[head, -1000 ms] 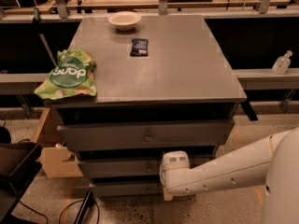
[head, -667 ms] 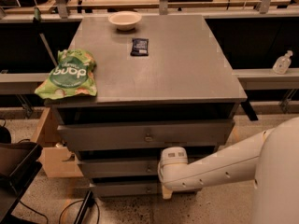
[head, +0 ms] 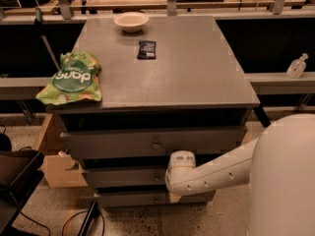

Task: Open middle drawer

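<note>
A grey cabinet shows three drawer fronts stacked under its top. The middle drawer (head: pixel 118 177) is the shallow grey front with a small knob (head: pixel 157 177), set between the taller top front (head: pixel 108 142) and the narrow bottom front (head: pixel 128 198). My white arm reaches in from the lower right. Its gripper (head: pixel 171 175) sits at the arm's end, right against the middle drawer's front just right of the knob, and the white wrist (head: pixel 180 160) covers most of it. All three fronts sit stepped, the lower ones further back.
On the cabinet top lie a green chip bag (head: pixel 73 78), a white bowl (head: pixel 131 21) and a dark packet (head: pixel 146 49). A sanitizer bottle (head: pixel 297 66) stands on the right ledge. A cardboard box (head: pixel 56 166) and a black seat (head: pixel 17 173) sit at the left, with cables (head: pixel 83 220) on the floor.
The arm's end has shifted slightly left and up toward the middle drawer's knob, and the arm fills more of the right side. The drawer fronts have not visibly moved.
</note>
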